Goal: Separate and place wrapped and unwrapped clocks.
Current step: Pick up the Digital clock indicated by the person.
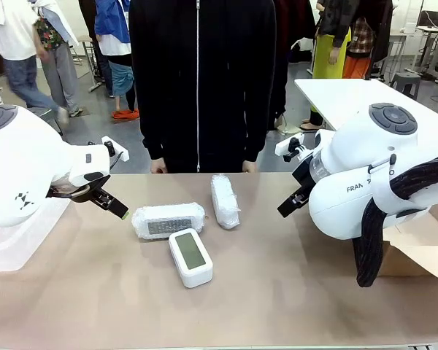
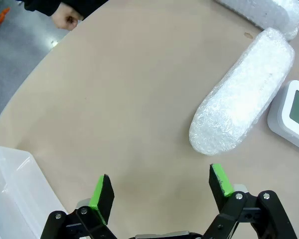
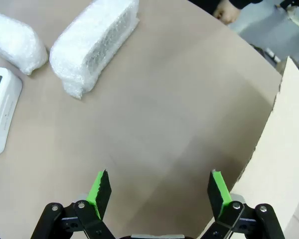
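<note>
Front view: oblong, crinkly bubble-wrap left bundle (image 1: 168, 220) and right bundle (image 1: 225, 201), mid-counter (image 1: 292, 292); smooth white rounded-rectangle clock (image 1: 190, 257) just beside left bundle. Jaws apart, empty: left pincer (image 2: 162, 186), right pincer (image 3: 159, 189).

Front view: fixed camera between arms, facing across table (image 1: 292, 306) toward person (image 1: 201, 80) at far edge; widest coverage. Left wrist view: close, angled down past left gripper (image 2: 162, 186). Right wrist view: same, past right gripper (image 3: 157, 186), from opposite side. Shared by all: white clock (image 1: 190, 257), crosswise bundle (image 1: 168, 219), lengthwise bundle (image 1: 225, 200).
</note>
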### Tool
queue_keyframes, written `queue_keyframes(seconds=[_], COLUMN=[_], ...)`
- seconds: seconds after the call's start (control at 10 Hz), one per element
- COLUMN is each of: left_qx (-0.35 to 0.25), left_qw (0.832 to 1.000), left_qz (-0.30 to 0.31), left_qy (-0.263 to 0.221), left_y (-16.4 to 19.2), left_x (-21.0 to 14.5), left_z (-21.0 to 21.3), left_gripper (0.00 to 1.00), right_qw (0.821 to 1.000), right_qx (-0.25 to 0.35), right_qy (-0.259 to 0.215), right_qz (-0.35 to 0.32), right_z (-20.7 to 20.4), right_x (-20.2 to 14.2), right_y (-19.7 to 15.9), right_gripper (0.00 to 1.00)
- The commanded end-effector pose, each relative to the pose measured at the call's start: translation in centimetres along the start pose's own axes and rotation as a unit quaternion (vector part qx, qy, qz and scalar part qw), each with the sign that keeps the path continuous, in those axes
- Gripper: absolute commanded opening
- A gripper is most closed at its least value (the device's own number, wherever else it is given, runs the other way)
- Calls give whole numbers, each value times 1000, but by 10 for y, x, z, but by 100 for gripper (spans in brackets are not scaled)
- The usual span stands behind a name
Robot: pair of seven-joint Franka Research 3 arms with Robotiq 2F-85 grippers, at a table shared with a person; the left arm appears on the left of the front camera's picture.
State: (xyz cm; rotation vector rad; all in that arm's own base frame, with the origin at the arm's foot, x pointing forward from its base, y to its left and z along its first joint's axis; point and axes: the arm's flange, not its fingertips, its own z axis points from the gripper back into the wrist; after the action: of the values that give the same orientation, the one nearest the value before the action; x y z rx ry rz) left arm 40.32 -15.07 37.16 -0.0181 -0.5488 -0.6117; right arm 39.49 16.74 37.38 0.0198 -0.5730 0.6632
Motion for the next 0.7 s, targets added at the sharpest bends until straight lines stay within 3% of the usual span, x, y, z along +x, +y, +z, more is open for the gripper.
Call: queue_keyframes(seconds=[0.0,0.6], left_qx=[0,0], left_qw=[1000,1000], left_qz=[0,0], left_qy=[0,0], left_y=[0,0], left_x=[0,0], left_z=[0,0], left_gripper=[100,100], right_qw=[1000,1000], right_qx=[0,0], right_qy=[0,0], right_qz=[0,0], right_z=[0,0], right_x=[0,0], right_y=[0,0], right_gripper=[100,100])
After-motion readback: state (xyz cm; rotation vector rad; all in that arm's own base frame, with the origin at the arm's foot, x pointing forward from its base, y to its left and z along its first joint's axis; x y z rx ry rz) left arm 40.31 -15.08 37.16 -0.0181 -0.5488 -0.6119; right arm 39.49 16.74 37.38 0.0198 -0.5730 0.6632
